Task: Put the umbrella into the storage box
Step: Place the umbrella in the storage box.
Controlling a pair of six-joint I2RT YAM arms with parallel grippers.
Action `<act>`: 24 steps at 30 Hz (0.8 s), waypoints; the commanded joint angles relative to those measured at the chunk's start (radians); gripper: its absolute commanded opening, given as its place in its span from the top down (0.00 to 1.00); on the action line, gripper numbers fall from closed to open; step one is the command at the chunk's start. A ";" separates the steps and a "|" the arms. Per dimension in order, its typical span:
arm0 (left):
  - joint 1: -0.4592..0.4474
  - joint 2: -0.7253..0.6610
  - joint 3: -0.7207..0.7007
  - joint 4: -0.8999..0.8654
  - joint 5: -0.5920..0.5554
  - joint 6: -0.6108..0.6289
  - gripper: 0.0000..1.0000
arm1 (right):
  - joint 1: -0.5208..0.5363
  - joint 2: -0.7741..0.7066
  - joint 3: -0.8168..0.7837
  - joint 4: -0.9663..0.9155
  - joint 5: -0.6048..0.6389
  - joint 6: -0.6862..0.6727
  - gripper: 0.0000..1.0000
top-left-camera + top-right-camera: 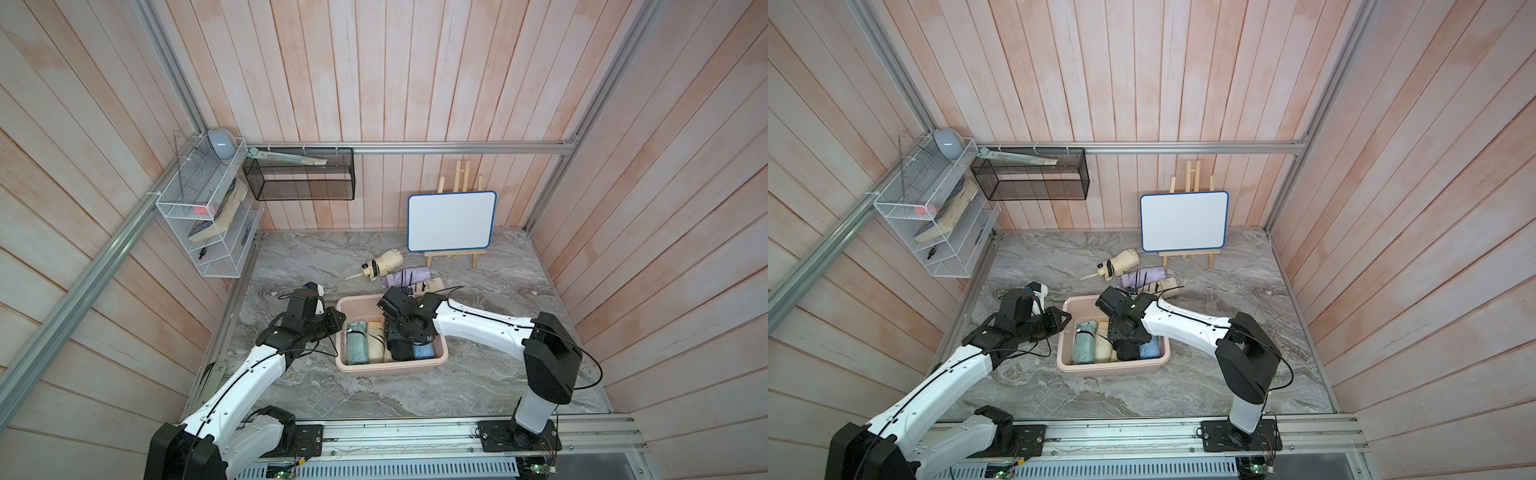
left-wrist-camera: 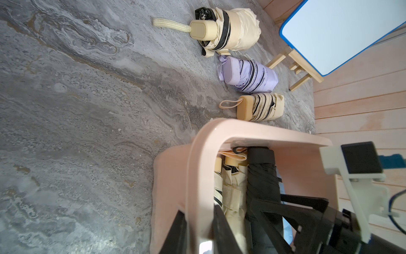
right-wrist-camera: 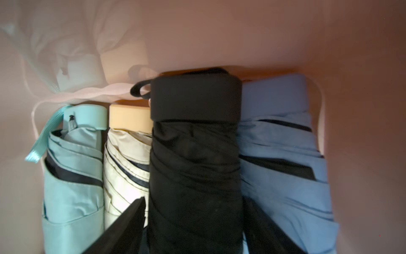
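Note:
The pale pink storage box (image 1: pixel 390 370) (image 1: pixel 1113 369) stands mid-table. My left gripper (image 2: pixel 198 211) (image 1: pixel 338 328) is shut on its left rim (image 2: pixel 197 167). Inside lie a mint, a cream, a black and a blue folded umbrella side by side. My right gripper (image 3: pixel 194 199) reaches down into the box and stands open astride the black umbrella (image 3: pixel 195 154) (image 1: pixel 401 351), one finger (image 3: pixel 131 217) a little apart from it. Behind the box, a cream umbrella (image 1: pixel 384 264), a lilac one (image 1: pixel 407 276) and a beige one (image 1: pixel 432 285) lie on the marble table.
A whiteboard on a wooden easel (image 1: pixel 452 222) stands at the back right. A black mesh basket (image 1: pixel 299 178) and a white wire rack (image 1: pixel 203 224) hang on the left and back walls. Wooden walls enclose the table on three sides.

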 commanded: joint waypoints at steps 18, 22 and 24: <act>-0.003 0.006 0.071 -0.039 0.052 0.167 1.00 | -0.374 -0.318 -0.077 0.127 0.034 -0.202 0.16; -0.003 0.012 0.089 -0.070 0.085 0.217 1.00 | -0.540 -0.339 -0.205 0.294 -0.013 -0.164 0.17; -0.004 0.017 0.098 -0.085 0.112 0.239 1.00 | -0.589 -0.314 -0.236 0.366 -0.043 -0.154 0.17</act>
